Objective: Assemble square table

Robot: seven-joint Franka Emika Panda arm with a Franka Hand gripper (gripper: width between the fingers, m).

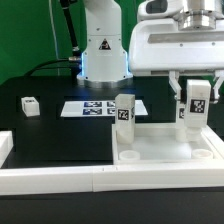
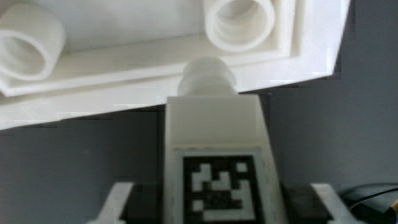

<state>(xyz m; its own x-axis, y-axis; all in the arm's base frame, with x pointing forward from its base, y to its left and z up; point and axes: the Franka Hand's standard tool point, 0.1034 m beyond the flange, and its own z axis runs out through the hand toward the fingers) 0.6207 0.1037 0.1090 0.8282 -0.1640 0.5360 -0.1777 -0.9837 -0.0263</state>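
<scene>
The hand (image 1: pixel 196 113) pinches a short white tagged plastic leg (image 1: pixel 197 102) upright over the large white raised-rim square plastic panel (image 1: pixel 165 152), near its round corner socket (image 2: pixel 240 25), while two other legs stand at other corners.

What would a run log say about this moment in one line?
claw: shut on tagged leg | tagged leg: upright, near square panel | two other legs: standing at panel corners

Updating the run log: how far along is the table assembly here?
Done, apparently: two legs stand upright in corners of the tabletop panel. In hand: the gripper holds a third leg, its tip near an open socket, not yet in. Left: seating it, plus the loose leg on the black surface, the fourth.
</scene>
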